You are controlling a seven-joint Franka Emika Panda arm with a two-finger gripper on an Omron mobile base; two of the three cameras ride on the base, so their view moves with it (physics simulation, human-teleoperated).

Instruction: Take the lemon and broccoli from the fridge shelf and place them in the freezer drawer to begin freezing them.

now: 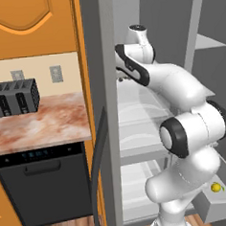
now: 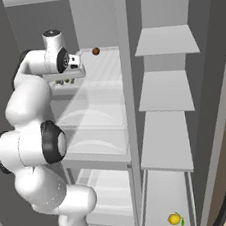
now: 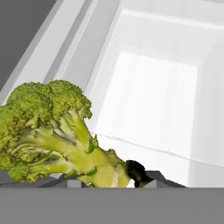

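The broccoli (image 3: 52, 133) is filling the lower left of the hand view: a lumpy crown of green to yellow-green florets, with pale yellow-green branching stems running down into a thick stalk that is pointing toward the bottom centre of that view. The stalk's cut end is sitting right against a small dark fingertip (image 3: 136, 171), so the gripper (image 3: 116, 179) is appearing to close on the stalk, with a fingertip showing on either side of it. Beyond the vegetable, pale white fridge walls and translucent surfaces are receding below the hand.

In the right base view the white arm is reaching up into the left side of the open fridge, its gripper (image 2: 66, 80) hanging at the front edge of an upper fridge shelf (image 2: 99, 69), with small dark green bits of the broccoli (image 2: 66, 81) peeking out just under the hand. A small brown round item (image 2: 96, 51) is resting farther back on that shelf.

The lemon (image 2: 174, 219), small, bright yellow and rounded with a little green leaf, is lying in the light grey freezer drawer (image 2: 164, 199) at the bottom right; from the left base view the lemon (image 1: 216, 187) is showing in the same drawer (image 1: 223, 204), well apart from the gripper. A grey toaster (image 1: 14, 97) is standing on the marbled desk (image 1: 44, 125) outside the fridge.
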